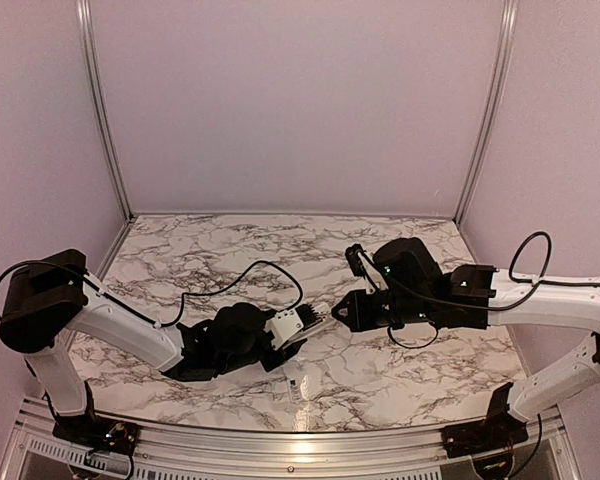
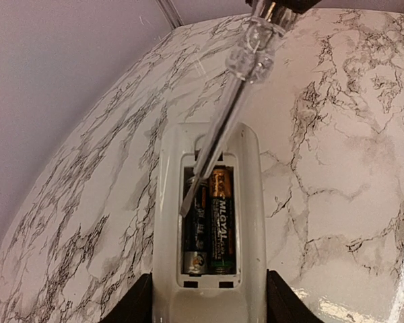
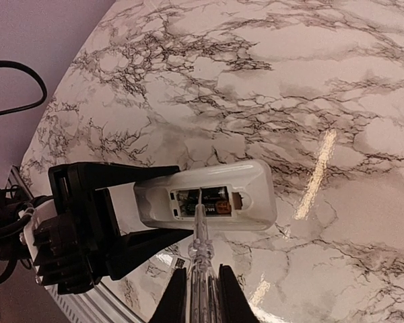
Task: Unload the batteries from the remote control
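Observation:
My left gripper (image 1: 280, 335) is shut on the white remote control (image 1: 300, 324) and holds it above the table, back side up. In the left wrist view the remote (image 2: 256, 222) has its cover off, and two batteries (image 2: 221, 222) lie side by side in the dark recess. My right gripper (image 1: 342, 312) is shut on a clear-handled screwdriver (image 2: 222, 114). The screwdriver's blade tip rests in the recess on the left battery (image 2: 195, 245). The right wrist view shows the remote (image 3: 256, 188), the batteries (image 3: 215, 196), the screwdriver (image 3: 200, 242) and my right gripper (image 3: 202, 296).
A thin pale strip (image 1: 298, 390) lies on the marble table near its front edge, below the remote; it also shows in the right wrist view (image 3: 177, 264). A black cable (image 1: 240, 275) loops over the table behind the left arm. A metal rail (image 1: 280, 445) runs along the front.

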Available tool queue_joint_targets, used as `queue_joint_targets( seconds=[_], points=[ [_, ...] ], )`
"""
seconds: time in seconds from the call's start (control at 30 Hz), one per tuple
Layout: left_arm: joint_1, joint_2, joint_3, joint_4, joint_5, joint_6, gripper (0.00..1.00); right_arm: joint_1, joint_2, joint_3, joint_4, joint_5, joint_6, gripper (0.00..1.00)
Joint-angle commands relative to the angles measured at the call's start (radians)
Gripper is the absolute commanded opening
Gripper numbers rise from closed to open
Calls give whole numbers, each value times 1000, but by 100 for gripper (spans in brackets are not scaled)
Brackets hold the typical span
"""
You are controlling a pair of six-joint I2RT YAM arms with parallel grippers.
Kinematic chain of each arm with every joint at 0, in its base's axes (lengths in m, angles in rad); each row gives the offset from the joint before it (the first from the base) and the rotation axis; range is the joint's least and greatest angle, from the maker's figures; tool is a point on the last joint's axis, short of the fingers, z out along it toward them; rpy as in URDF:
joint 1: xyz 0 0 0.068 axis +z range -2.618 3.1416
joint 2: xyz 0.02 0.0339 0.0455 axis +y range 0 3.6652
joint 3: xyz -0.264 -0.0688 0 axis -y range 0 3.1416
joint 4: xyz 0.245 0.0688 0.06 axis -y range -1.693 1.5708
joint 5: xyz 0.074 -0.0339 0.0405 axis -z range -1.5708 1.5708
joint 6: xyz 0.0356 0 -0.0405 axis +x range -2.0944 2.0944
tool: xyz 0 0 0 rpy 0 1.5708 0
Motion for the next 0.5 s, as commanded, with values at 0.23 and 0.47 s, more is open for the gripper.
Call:
queue_joint_targets(
  seconds=[0.23, 0.47],
  points=[
    [-5, 28, 32, 35, -62, -14, 0, 6, -32, -2, -29, 13, 19, 0],
    [-4, 30, 36, 43, -106, -23, 0, 6, -5, 5, -14, 20, 16, 0]
  ],
)
